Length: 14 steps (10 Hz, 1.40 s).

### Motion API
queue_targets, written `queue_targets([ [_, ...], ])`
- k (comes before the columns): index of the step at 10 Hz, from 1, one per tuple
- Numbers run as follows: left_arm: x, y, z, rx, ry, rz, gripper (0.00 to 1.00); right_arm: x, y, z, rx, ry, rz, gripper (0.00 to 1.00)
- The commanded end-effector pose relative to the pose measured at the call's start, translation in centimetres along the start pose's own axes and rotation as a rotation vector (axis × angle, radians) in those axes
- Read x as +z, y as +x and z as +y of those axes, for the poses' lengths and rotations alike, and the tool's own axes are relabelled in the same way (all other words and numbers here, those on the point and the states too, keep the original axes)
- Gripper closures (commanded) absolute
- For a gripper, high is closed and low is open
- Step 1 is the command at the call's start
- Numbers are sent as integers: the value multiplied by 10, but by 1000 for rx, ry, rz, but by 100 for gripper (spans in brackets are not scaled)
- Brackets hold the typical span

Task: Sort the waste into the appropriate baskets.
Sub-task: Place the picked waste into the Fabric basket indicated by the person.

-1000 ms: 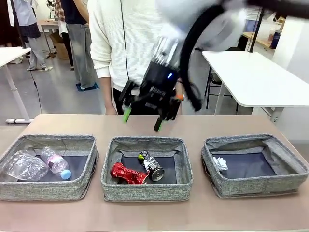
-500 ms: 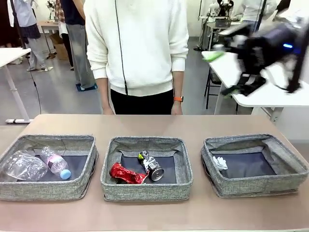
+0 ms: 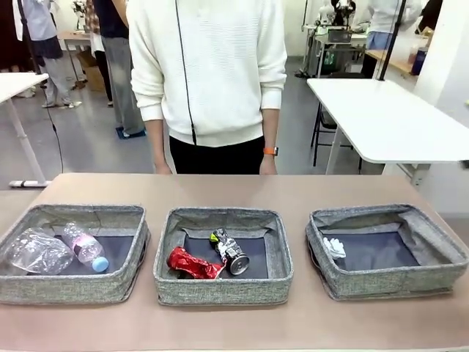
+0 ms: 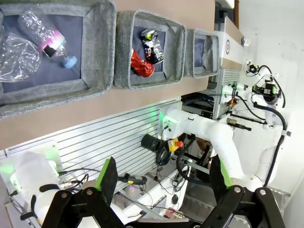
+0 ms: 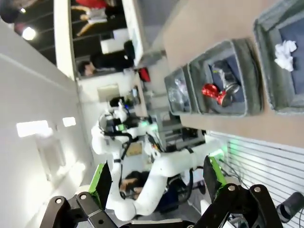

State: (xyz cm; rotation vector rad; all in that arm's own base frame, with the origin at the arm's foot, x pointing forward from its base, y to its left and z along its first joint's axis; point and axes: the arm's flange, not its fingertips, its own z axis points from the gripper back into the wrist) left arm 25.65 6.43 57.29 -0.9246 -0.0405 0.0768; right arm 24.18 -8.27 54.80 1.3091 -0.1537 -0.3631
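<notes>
**Right arm gone from over the table, all the trash sitting in bins**

Since a moment ago the right arm has swung off to the side, out of the front camera, so the brown table (image 3: 220,192) is open with a person in a white sweater (image 3: 209,73) standing at the far edge, hands down.

Three low grey woven-fabric bins sit in a row. Left bin (image 3: 44,290) holds the crushed clear plastic bottle (image 3: 33,251) with the clear plastic bottle with a blue cap (image 3: 84,246) lying just beside it, touching. Middle bin (image 3: 220,290) has the crumpled red can (image 3: 192,264) and the black-silver can (image 3: 231,253) lying on their sides, touching. Right bin (image 3: 396,282) has the crumpled white paper wad (image 3: 334,247) near its left wall.

Both wrist cams look at the table from well off it. Left gripper (image 4: 164,178) has its green-padded fingers spread wide, nothing between them. Right gripper (image 5: 156,175) is the same, fingers apart and holding nothing
</notes>
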Motion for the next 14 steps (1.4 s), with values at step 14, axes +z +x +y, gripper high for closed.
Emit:
queue_targets([
  [14, 0, -2, 2, -19, -7, 5, 0, -23, 4, 1, 9, -21, 55, 0],
])
